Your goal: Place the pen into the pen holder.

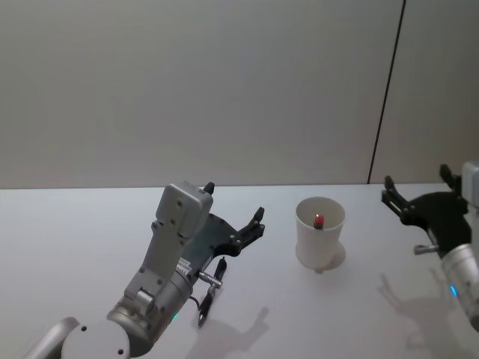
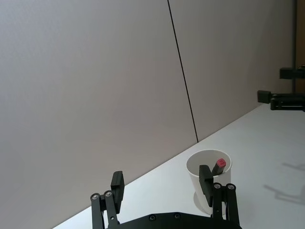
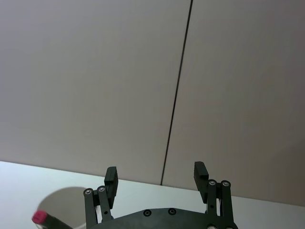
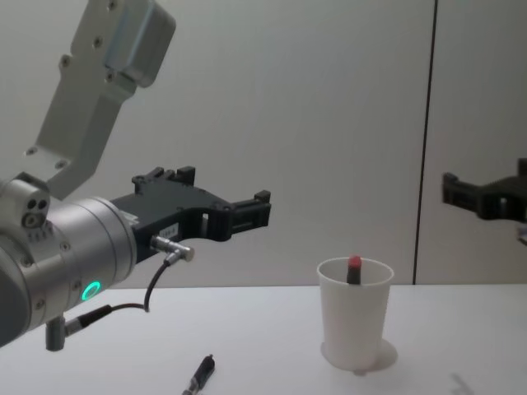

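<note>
Cup (image 4: 356,325) upright on table (image 4: 272,329), red-tipped pen (image 4: 354,268) inside — black pen (image 4: 200,375) lying left, under raised left gripper (image 4: 230,199).

Robot test lab, probably: bare white table (image 1: 75,239), blank beige panel wall (image 1: 187,90) (one dark vertical seam (image 1: 387,90)), left gripper (image 1: 235,200) and right gripper (image 1: 416,176) above the tabletop.

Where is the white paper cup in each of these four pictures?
Head: paper cup right of centre.
Left wrist: cup low, right of centre.
Right wrist: cup at bottom-left corner, cut off.
Chest: cup low, right of centre.
Shared landmark: dark vertical wall seam.
</note>
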